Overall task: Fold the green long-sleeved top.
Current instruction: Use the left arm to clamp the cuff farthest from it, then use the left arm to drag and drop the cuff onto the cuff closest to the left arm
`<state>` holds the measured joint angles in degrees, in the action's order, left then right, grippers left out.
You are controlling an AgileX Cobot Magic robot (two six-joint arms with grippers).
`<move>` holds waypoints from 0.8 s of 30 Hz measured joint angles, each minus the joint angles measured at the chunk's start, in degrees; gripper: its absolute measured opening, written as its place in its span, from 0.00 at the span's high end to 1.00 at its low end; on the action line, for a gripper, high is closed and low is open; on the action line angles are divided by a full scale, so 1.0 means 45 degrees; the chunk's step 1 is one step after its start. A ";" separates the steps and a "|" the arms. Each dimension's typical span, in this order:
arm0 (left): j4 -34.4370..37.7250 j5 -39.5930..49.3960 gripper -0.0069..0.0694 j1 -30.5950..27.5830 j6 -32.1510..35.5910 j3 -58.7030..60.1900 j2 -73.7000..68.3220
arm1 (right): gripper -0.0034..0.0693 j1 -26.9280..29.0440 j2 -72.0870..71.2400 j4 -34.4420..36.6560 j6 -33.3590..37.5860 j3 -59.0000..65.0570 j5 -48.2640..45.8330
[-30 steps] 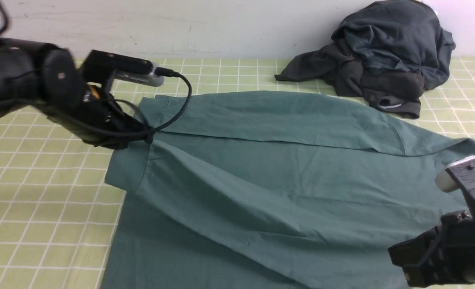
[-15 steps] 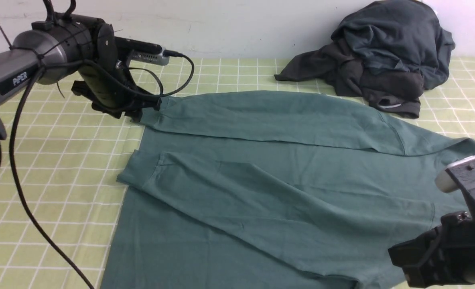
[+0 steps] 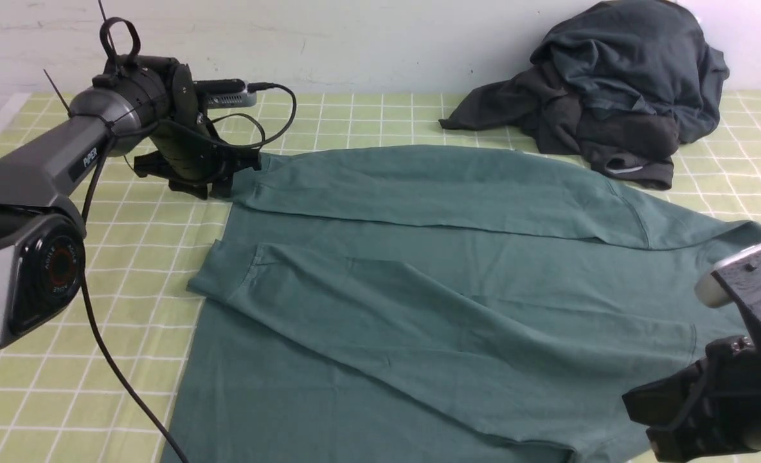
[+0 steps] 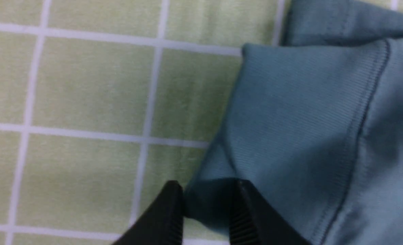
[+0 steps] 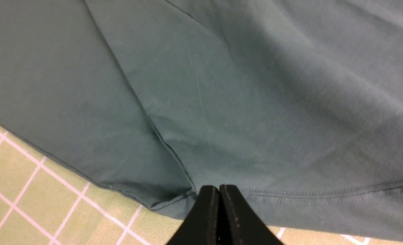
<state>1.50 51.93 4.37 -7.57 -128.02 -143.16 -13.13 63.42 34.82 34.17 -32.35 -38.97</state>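
The green long-sleeved top (image 3: 457,289) lies spread on the checked table, both sleeves laid across its body. The near sleeve's cuff (image 3: 216,280) rests at the top's left edge. My left gripper (image 3: 223,186) is low at the far sleeve's ribbed cuff (image 4: 300,112). In the left wrist view its jaws (image 4: 208,185) stand apart with a bunched corner of that cuff between them. My right gripper (image 3: 641,411) hovers at the near right, over the top's edge. In the right wrist view it (image 5: 219,189) is shut, tips together by a stitched seam, no cloth seen pinched.
A heap of dark charcoal and slate-blue garments (image 3: 618,96) sits at the back right by the wall. The left arm's cable (image 3: 117,379) hangs over the yellow-green checked cloth (image 3: 65,386) to the left of the top.
My left gripper let go of the near sleeve, which now lies flat across the body. It moved back to the far sleeve's cuff, where its jaws narrowed. The right arm has stayed put.
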 joint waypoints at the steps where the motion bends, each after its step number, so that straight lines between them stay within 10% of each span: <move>1: 0.0198 0.0147 0.78 0.0000 0.0331 -0.0056 0.0000 | 0.96 0.0000 0.0000 0.0000 0.0000 0.0000 0.0000; 14: 0.0957 0.4088 0.89 0.0013 0.2398 -0.2665 0.2258 | 0.96 0.0000 0.0003 0.0039 0.0013 0.0000 -0.0062; 24: 0.1435 0.4171 0.89 0.0022 0.2776 0.5177 0.7663 | 0.96 0.0000 0.0003 0.0043 0.0026 0.0000 -0.0350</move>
<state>7.96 70.70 4.47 4.93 -104.72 -108.68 -13.13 63.43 35.01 34.29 -32.35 -40.55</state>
